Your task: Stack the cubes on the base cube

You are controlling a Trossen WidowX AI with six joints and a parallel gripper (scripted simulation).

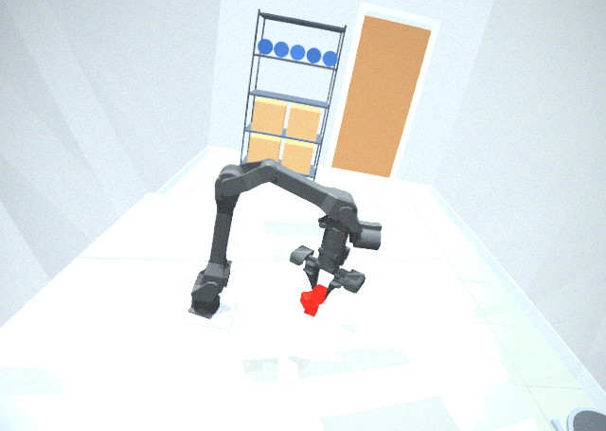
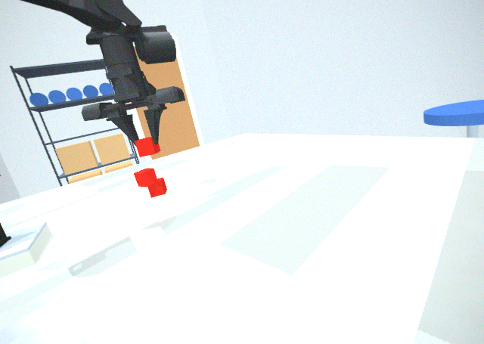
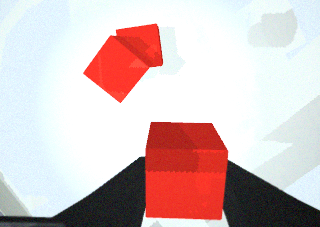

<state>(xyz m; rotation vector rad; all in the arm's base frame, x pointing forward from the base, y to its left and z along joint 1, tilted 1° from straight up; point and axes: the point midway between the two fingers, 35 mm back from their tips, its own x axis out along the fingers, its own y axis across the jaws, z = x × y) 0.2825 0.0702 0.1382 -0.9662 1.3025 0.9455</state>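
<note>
All three cubes are plain red. The base cube (image 1: 311, 311) (image 2: 157, 187) (image 3: 151, 41) sits on the table, partly covered by a loose cube (image 1: 306, 299) (image 2: 144, 177) (image 3: 114, 69). That loose cube rests on one top corner of the base, overhanging it and turned relative to it in the wrist view. My gripper (image 1: 321, 292) (image 2: 147, 142) (image 3: 186, 184) is shut on the second loose cube (image 1: 319, 294) (image 2: 146, 148) (image 3: 184, 194). It holds this cube in the air, above and clear of the other two in the exterior view. Small contact gaps are too fine to tell.
The arm's base stands on a pale plate (image 1: 212, 319) (image 2: 38, 243) on the white table. A shelf rack (image 1: 289, 97) with boxes and a brown door (image 1: 383, 98) are in the background. A blue round stool (image 2: 455, 117) stands beyond the table at the right.
</note>
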